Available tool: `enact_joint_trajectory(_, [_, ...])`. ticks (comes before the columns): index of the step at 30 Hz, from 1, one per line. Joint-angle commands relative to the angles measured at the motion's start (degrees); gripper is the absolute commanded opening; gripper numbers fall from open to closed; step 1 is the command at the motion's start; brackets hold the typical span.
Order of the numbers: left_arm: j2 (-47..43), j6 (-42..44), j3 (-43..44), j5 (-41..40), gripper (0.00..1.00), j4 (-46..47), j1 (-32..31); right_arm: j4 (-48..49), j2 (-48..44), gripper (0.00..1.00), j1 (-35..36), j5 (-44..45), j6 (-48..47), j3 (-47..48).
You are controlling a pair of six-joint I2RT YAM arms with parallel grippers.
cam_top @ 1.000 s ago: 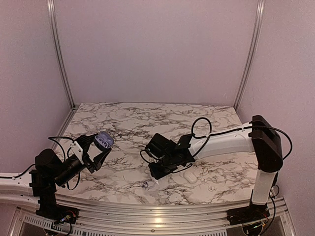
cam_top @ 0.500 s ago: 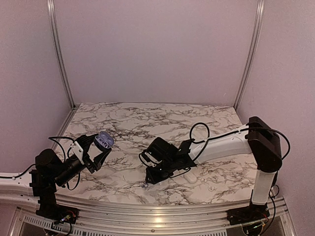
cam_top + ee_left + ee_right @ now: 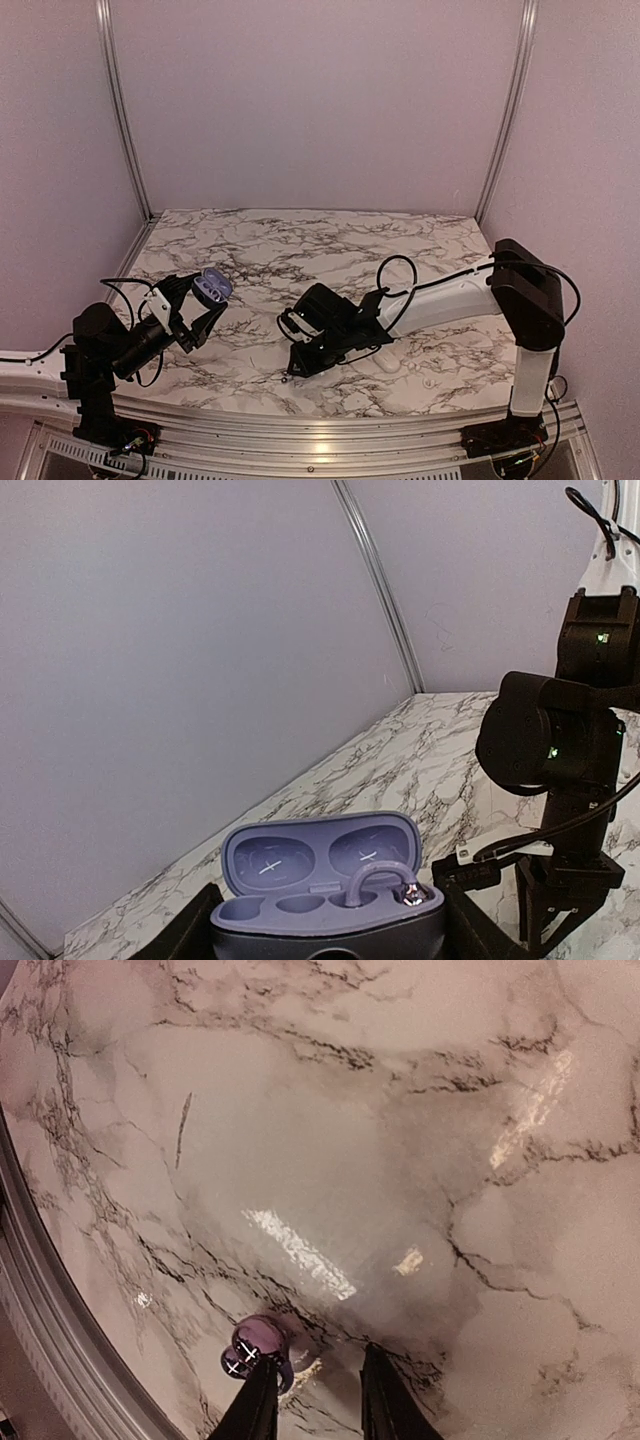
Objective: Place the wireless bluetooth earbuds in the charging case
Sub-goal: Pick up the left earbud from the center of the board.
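My left gripper point(image 3: 197, 303) is raised over the table's left side, shut on the charging case point(image 3: 211, 286). In the left wrist view the case point(image 3: 328, 905) has its lid up, lavender inside. One earbud point(image 3: 392, 885) with a curved hook sits in its right well; the left well is empty. My right gripper point(image 3: 293, 367) is down at the table near the front edge. In the right wrist view its jaws point(image 3: 320, 1405) stand a little apart. A shiny purple-grey earbud point(image 3: 252, 1345) lies on the marble against the left fingertip point(image 3: 260, 1400). Nothing fills the gap between the fingers.
A small white oval object point(image 3: 386, 362) and a smaller white bit point(image 3: 430, 381) lie on the marble table point(image 3: 300, 250) right of my right gripper. The metal front rail point(image 3: 40, 1290) runs close beside the earbud. Lavender walls enclose the back and sides.
My right arm has swung left and down toward the earbud near the front edge, and its jaws have narrowed slightly. The left arm and case have not moved.
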Motion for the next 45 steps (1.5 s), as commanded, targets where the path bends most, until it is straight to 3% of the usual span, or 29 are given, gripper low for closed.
enact_joint_trajectory(1, [0.1,0.5,1.7,-0.9,0.24,0.9,0.2,2.6,1.3,0.26,1.2,-2.2,-0.4,0.8])
enact_joint_trajectory(16, [0.2,0.7,1.7,-1.1,0.24,0.9,0.2,5.0,3.8,0.2,3.0,-4.8,-0.3,3.4])
enact_joint_trajectory(32, [0.2,0.7,1.7,-1.3,0.24,1.0,0.2,8.3,3.8,0.01,2.9,-4.7,0.3,4.0])
enact_joint_trajectory(45, [0.3,0.9,1.7,-1.5,0.24,0.9,0.2,11.6,4.8,0.0,2.9,-7.4,-0.2,5.9])
